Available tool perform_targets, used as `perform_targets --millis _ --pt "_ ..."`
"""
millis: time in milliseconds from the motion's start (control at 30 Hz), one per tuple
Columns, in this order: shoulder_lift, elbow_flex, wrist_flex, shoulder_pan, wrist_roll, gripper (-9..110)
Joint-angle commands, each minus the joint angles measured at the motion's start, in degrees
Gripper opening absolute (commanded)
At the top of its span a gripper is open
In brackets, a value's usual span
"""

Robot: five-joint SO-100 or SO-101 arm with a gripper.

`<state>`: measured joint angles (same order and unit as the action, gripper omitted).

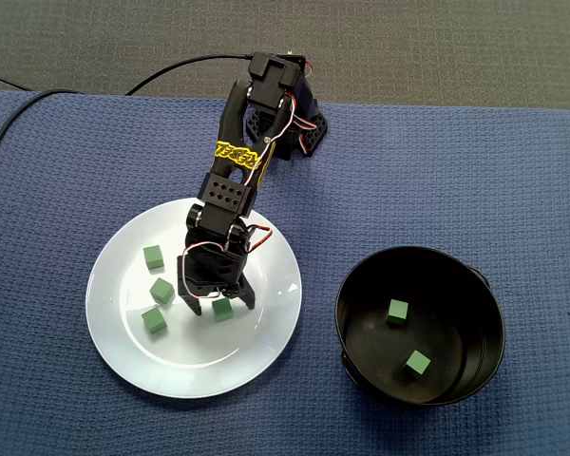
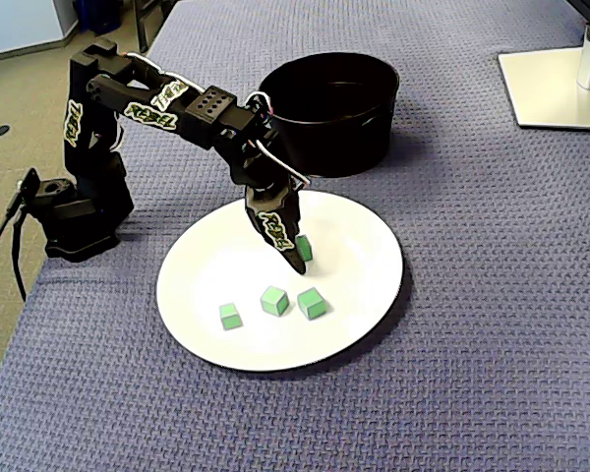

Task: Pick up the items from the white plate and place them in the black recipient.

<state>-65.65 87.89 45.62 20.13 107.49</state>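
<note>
Several small green cubes lie on the white plate (image 1: 123,351) (image 2: 364,246). One cube (image 1: 223,309) (image 2: 305,246) sits between the spread fingers of my gripper (image 1: 218,304) (image 2: 297,258), which is open and lowered to the plate; in one fixed view a finger (image 2: 280,231) partly hides this cube. Three more cubes (image 1: 153,256) (image 1: 161,290) (image 1: 154,320) lie on the plate beside the gripper, and the other view shows them near the front rim (image 2: 230,315) (image 2: 273,300) (image 2: 312,303). The black bowl (image 1: 356,285) (image 2: 324,147) holds two green cubes (image 1: 397,312) (image 1: 417,362).
A blue woven cloth (image 1: 475,171) (image 2: 472,344) covers the table. The arm's base (image 1: 299,119) (image 2: 74,211) stands at the cloth's edge with a black cable (image 1: 38,100) running off it. A white stand (image 2: 560,84) sits at one corner.
</note>
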Motion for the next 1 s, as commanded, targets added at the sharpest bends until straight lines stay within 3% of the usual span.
perform_targets --millis 0,133,200,233,633,767,967 --pt "-0.4 0.0 -0.7 -1.0 -1.7 25" --pt "-0.4 0.4 -0.7 -1.1 -3.3 21" --pt "-0.4 1.0 -0.7 -1.1 -3.7 6" --pt "-0.5 1.1 -0.5 -1.1 -3.9 4" --pt "-4.5 -1.2 4.9 -1.1 -11.0 0" --pt "-11.3 -10.1 13.5 -0.6 -22.9 0" --pt "-25.8 -19.3 17.3 -5.0 -59.1 0"
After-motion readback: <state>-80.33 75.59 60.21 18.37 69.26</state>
